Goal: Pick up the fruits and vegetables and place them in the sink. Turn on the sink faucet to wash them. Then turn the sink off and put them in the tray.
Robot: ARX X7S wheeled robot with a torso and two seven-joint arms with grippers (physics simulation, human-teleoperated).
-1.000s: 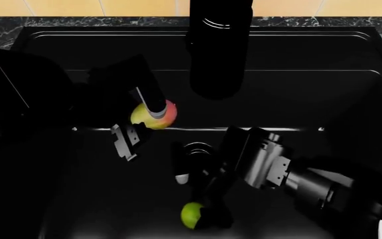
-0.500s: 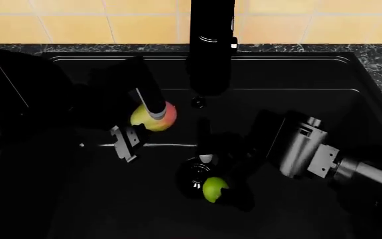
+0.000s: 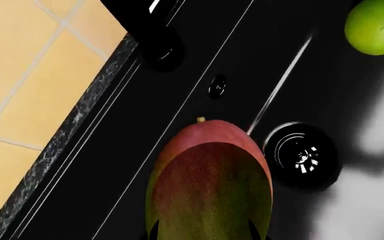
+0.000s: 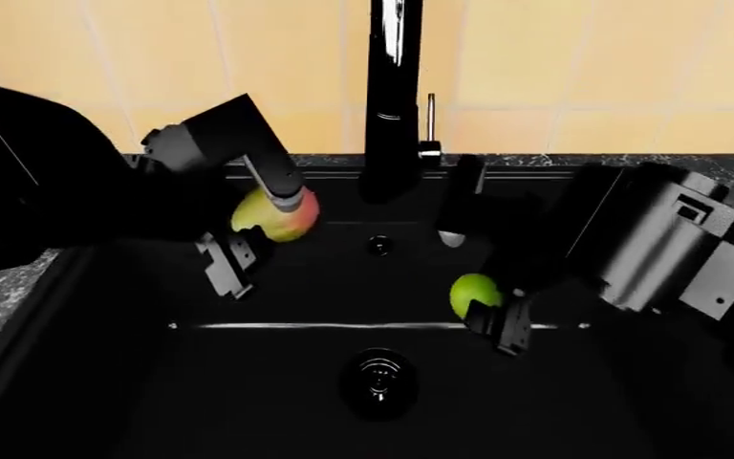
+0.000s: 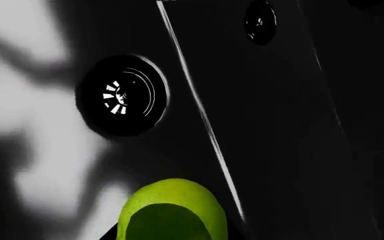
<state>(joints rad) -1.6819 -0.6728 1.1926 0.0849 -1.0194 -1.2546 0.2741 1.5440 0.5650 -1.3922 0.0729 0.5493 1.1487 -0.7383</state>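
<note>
Left of the faucet (image 4: 393, 96), the left tool (image 4: 259, 229) keeps pinching the red-blushed mango (image 4: 278, 215), held above the sink (image 4: 112, 363) floor. Right of the faucet, the right tool (image 4: 488, 301), which was down by the drain (image 4: 377, 378) a second ago, has risen, pinching the lime (image 4: 473, 292). Both fruits are still held over the sink.

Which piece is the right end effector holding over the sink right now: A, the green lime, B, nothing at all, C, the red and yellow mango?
A: in the head view the right end effector is closed on the lime above the sink, while the left end effector has the mango.
</note>
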